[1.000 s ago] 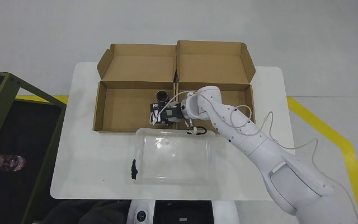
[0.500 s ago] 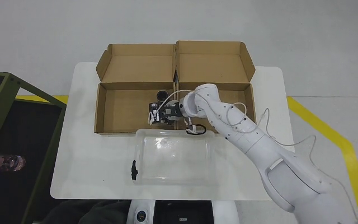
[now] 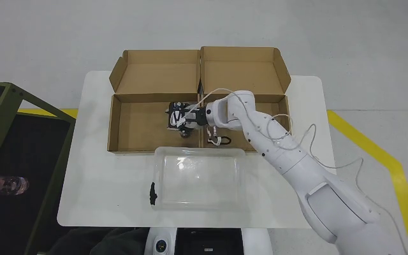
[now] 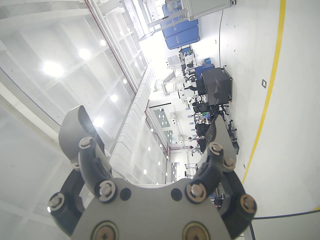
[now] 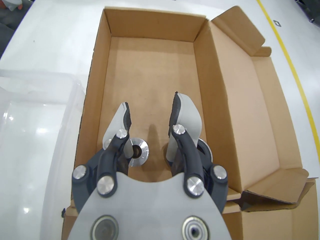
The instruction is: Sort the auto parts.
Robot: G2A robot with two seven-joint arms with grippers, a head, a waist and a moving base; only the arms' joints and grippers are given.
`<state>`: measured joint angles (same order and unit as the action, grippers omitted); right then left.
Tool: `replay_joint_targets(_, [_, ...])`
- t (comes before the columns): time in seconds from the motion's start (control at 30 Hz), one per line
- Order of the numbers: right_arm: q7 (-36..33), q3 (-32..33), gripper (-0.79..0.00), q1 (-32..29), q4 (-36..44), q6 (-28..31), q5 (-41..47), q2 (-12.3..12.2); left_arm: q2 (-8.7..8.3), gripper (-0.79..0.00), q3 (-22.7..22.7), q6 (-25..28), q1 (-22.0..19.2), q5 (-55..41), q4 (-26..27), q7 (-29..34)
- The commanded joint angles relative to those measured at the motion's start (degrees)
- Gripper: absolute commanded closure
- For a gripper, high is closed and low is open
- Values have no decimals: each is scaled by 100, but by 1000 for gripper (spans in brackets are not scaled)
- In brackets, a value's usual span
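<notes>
A dark part (image 3: 152, 191) at the clear bin's (image 3: 199, 150) left wall looks still unsorted. A silver bushing (image 5: 140, 151) and a metal disc (image 5: 206, 148) already lie in the left cardboard box (image 5: 152, 58), under the right gripper (image 5: 151, 106), jaws apart and empty. The left gripper (image 4: 148, 116), aimed out across the room, is spread too. Since a second ago the right gripper has risen a little.
</notes>
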<state>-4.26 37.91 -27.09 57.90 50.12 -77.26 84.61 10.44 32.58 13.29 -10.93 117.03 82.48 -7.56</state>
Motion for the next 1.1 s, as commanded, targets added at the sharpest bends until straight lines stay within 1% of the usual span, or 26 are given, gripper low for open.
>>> replay_joint_targets(0.0, [-8, 174, -308, -116, 211, -7, 63, -67, 0, -785, 0, 0, 0, 0, 0, 0])
replay_joint_targets(0.17, [-71, 620, -308, -527, 876, -73, 230, -246, 0, -785, 0, 0, 0, 0, 0, 0])
replay_joint_targets(0.5, [-333, 1479, -323, -1465, 2276, -77, 124, -603, 0, -785, 0, 0, 0, 0, 0, 0])
replay_joint_targets(0.6, [-417, 1804, -354, -1852, 2663, -14, 72, -728, 0, -785, 0, 0, 0, 0, 0, 0])
replay_joint_targets(0.87, [-516, 2656, -388, -2819, 3476, 74, -120, -1010, 0, -785, 0, 0, 0, 0, 0, 0])
replay_joint_targets(0.93, [-462, 2847, -453, -3043, 3716, 46, -222, -1067, 0, -785, 0, 0, 0, 0, 0, 0])
replay_joint_targets(1.0, [-398, 3017, -468, -3255, 3918, 8, -339, -1119, 0, -785, 0, 0, 0, 0, 0, 0])
replay_joint_targets(1.07, [-325, 3180, -505, -3454, 4087, -28, -465, -1167, 0, -785, 0, 0, 0, 0, 0, 0])
